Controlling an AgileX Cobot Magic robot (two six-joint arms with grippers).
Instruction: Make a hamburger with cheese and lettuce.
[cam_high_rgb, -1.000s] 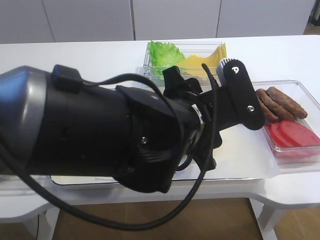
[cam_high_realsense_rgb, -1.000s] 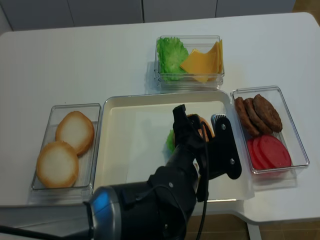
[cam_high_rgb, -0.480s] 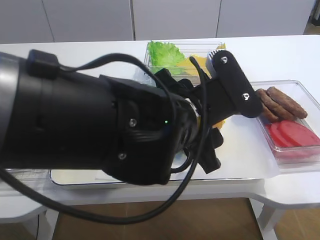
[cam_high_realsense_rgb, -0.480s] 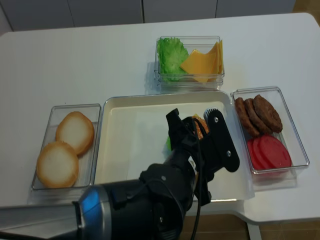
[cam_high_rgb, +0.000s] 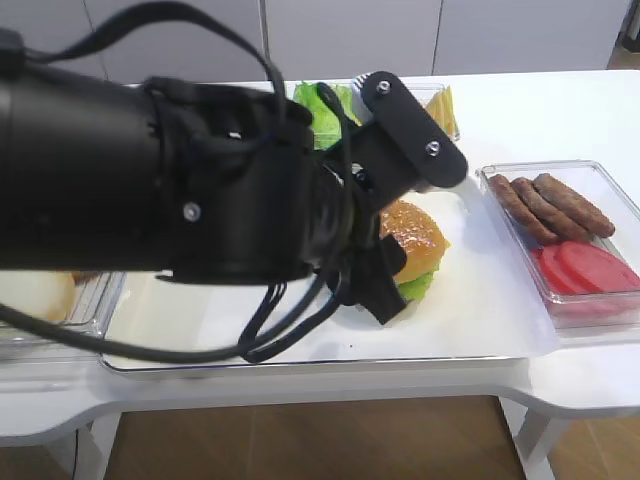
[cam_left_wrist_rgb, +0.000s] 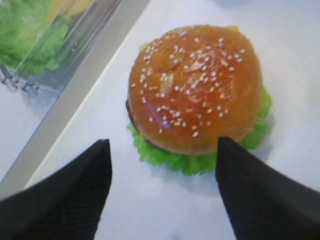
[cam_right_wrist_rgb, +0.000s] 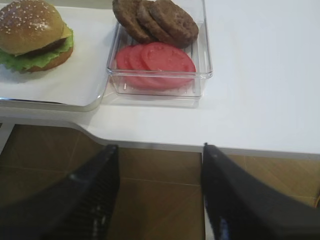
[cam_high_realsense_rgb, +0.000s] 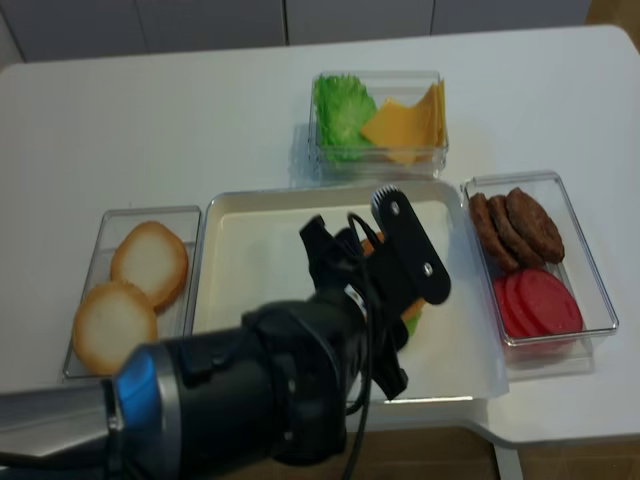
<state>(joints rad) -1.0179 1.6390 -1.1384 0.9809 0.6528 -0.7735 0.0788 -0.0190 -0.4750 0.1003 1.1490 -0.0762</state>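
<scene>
Since the earlier frames the left arm has swung slightly leftward, so the finished hamburger (cam_high_rgb: 410, 248), a sesame-speckled golden domed bun over yellow slice, dark patty and frilly green leaf, shows clear of it on the shallow cream tray (cam_high_realsense_rgb: 250, 250). The left claw (cam_left_wrist_rgb: 162, 192) hovers just above the hamburger, jaws spread wide and gripping nothing. The right claw (cam_right_wrist_rgb: 157, 192) hangs off the edge of the white worktop (cam_right_wrist_rgb: 260, 75), jaws apart and empty.

By the look of it the stack is complete: the ruffled lettuce (cam_left_wrist_rgb: 197, 162) rings the base and a corner of the cheese (cam_right_wrist_rgb: 67, 32) peeps from under the top bun. Little seems left but drawing the arm away.

Behind the tray a clear plastic tub (cam_high_realsense_rgb: 375, 160) holds a bunched green leaf (cam_high_realsense_rgb: 340, 115) and fanned yellow slices (cam_high_realsense_rgb: 410, 125). On the right a clear box (cam_right_wrist_rgb: 157, 82) carries brown patties (cam_right_wrist_rgb: 155, 20) and red tomato rounds (cam_right_wrist_rgb: 157, 60). On the left another clear tub (cam_high_realsense_rgb: 185, 290) has two pale bun halves (cam_high_realsense_rgb: 130, 295).
</scene>
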